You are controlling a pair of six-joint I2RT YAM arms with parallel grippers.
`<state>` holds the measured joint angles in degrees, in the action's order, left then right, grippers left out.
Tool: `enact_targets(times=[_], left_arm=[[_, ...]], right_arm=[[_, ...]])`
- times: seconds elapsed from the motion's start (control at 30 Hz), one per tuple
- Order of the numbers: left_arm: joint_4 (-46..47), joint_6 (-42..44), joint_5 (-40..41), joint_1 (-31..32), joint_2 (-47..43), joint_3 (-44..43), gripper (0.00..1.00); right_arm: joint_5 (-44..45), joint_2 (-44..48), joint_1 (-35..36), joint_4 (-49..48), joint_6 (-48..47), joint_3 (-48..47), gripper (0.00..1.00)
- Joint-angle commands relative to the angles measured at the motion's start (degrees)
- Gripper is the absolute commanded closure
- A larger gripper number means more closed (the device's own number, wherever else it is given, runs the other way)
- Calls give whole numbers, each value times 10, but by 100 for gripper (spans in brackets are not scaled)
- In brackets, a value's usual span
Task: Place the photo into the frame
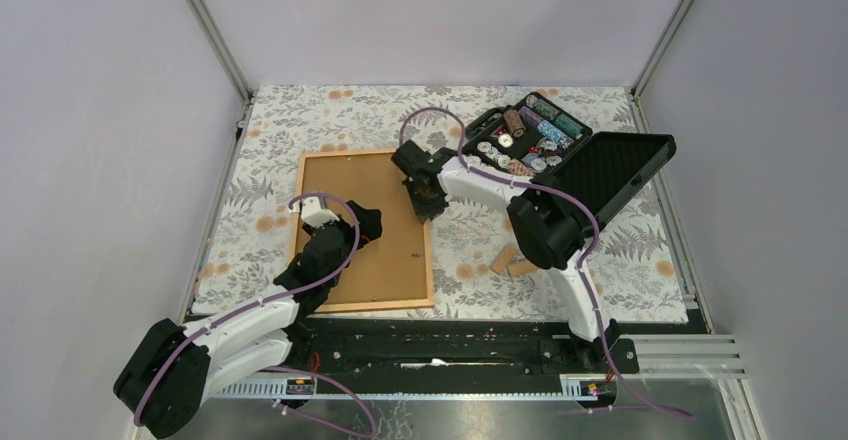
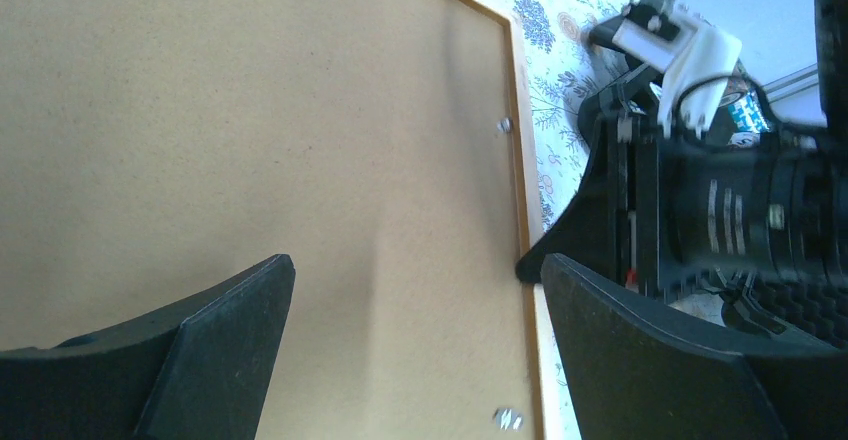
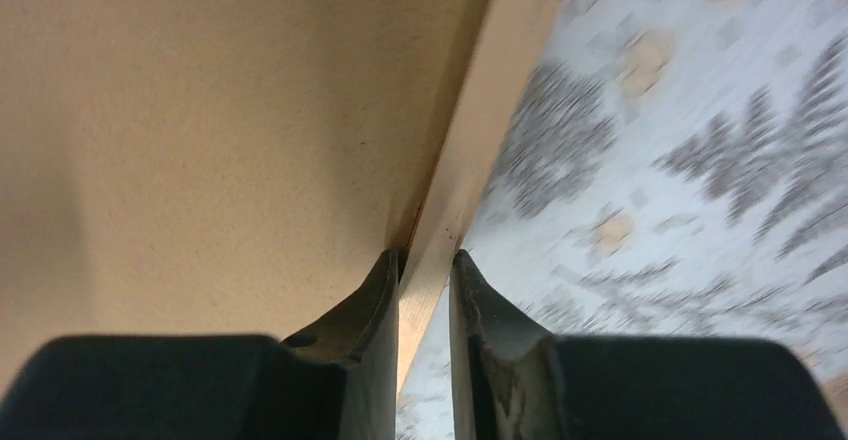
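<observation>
The frame (image 1: 429,260) lies flat on the floral cloth, thin orange-tan border up, with the plain brown backing board (image 1: 395,260) inside it. The photo does not show in any view. My right gripper (image 1: 428,203) is shut on the frame's right border; the right wrist view shows the jaws (image 3: 425,260) pinching the wooden strip (image 3: 480,140) beside the board (image 3: 200,110). My left gripper (image 1: 368,223) is open and empty, hovering over the board (image 2: 250,140) near its middle, with its jaws (image 2: 415,265) wide apart.
An open black case (image 1: 620,175) with poker chips (image 1: 530,140) stands at the back right. Two small brown blocks (image 1: 510,260) lie right of the frame. Small metal tabs (image 2: 505,125) sit along the frame's inner edge. The right arm's wrist (image 2: 640,210) is close to my left gripper.
</observation>
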<state>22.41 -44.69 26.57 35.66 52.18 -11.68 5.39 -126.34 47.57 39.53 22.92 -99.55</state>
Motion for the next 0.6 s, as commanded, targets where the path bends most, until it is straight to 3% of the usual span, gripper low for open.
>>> enact_targets(times=[0.0, 0.07, 0.17, 0.3, 0.57], left_arm=[[13, 0, 1, 1, -9, -18, 1], [13, 0, 1, 0, -7, -18, 1], [13, 0, 1, 1, -4, -21, 1], [13, 2, 1, 1, 0, -23, 1], [12, 1, -1, 1, 4, -25, 1]], right_arm=[[15, -51, -71, 14, -87, -67, 80], [-16, -64, -89, 13, -83, -95, 79], [-44, -70, -91, 18, -81, -127, 52], [-53, -39, -91, 19, -68, -100, 33], [-113, 84, -90, -54, -71, 95, 27]])
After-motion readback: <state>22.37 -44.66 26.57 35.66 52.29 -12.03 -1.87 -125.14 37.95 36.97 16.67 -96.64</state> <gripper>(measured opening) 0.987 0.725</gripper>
